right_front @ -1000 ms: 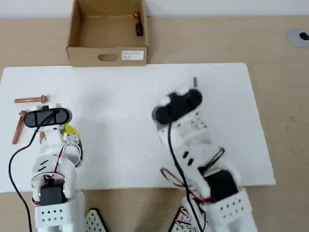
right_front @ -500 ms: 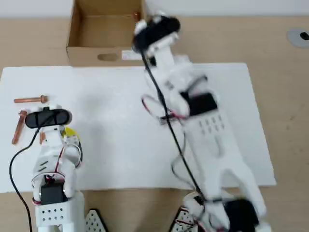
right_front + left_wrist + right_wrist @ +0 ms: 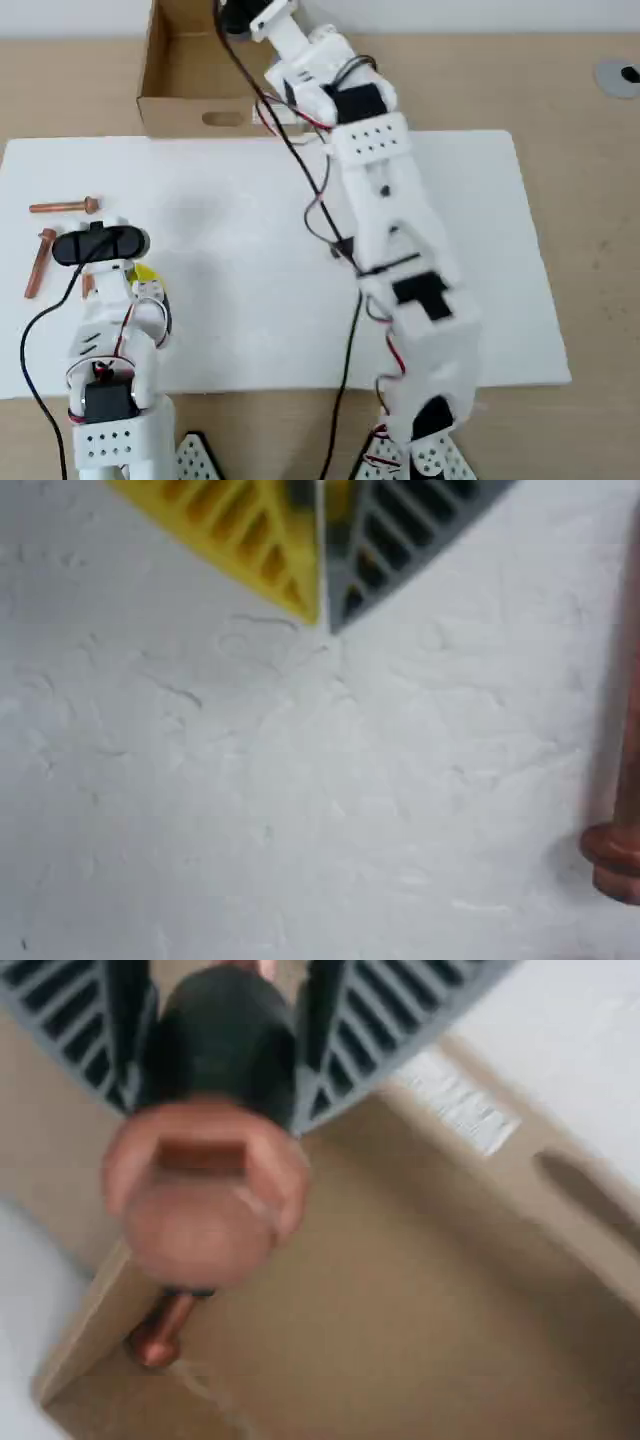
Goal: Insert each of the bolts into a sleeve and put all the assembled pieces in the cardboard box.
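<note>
Operator: Status on the right side?

Robot: A second ago my right arm (image 3: 390, 220) was folded back over the middle of the white mat (image 3: 230, 250). Half a second ago it was stretching forward. Now it is fully extended, with my right hand (image 3: 222, 1055) above the cardboard box (image 3: 430, 1290).

Operator: Carrying what?

Robot: Its fingers are clamped on a black sleeve (image 3: 225, 1020), with a copper bolt head (image 3: 205, 1190) sticking out of the end. So the piece is assembled and hangs in my grip over the open box. Beneath the hand, another finished piece (image 3: 158, 1335) already lies on the box floor near a corner.

Operator: What's left for this one?

Robot: Only the release, I judge. The carry looks done, and letting go should land it inside.

Operator: And the left?

Robot: My left hand (image 3: 322, 610) hasn't moved. Its tips are pressed together on nothing, just over the mat. Bare bolts (image 3: 40, 262) lie beside that hand; the nearest bolt (image 3: 625, 730) is well off to the side of the fingertips, not touching. Those have yet to get sleeves.
</note>
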